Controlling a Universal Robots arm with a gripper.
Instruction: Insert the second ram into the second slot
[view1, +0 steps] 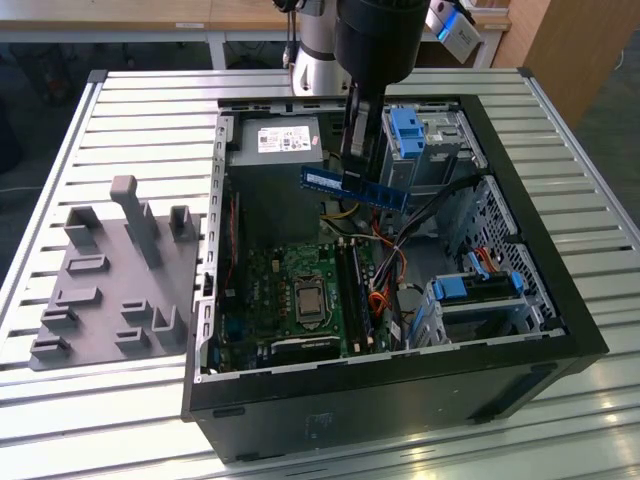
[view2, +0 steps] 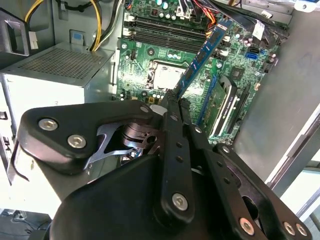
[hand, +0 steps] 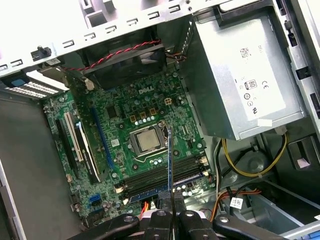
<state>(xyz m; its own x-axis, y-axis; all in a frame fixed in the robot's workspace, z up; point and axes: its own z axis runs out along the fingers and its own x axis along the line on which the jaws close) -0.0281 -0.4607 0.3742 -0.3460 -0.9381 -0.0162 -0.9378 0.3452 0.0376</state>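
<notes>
The second ram (view1: 355, 187) is a thin blue stick held level in the air above the open computer case (view1: 520, 250). My gripper (view1: 351, 172) is shut on it from above, near its middle. The stick slants away from the fingers in the second wrist view (view2: 205, 52), and I see it edge-on in the first wrist view (hand: 170, 160). Under it lies the green motherboard (view1: 270, 290), whose long memory slots (view1: 355, 290) (hand: 165, 176) (view2: 167, 35) run beside the processor socket (hand: 148, 141). The stick hangs well clear of the slots. I cannot pick out the second slot.
A grey power supply (view1: 275, 140) (hand: 240, 85) fills the case's far corner. Drive bays with blue clips (view1: 405, 130) (view1: 478, 288) stand on the exterior view's right, with cables (view1: 385, 300) beside the slots. A grey fixture plate (view1: 115, 280) lies on the slatted table at the exterior view's left.
</notes>
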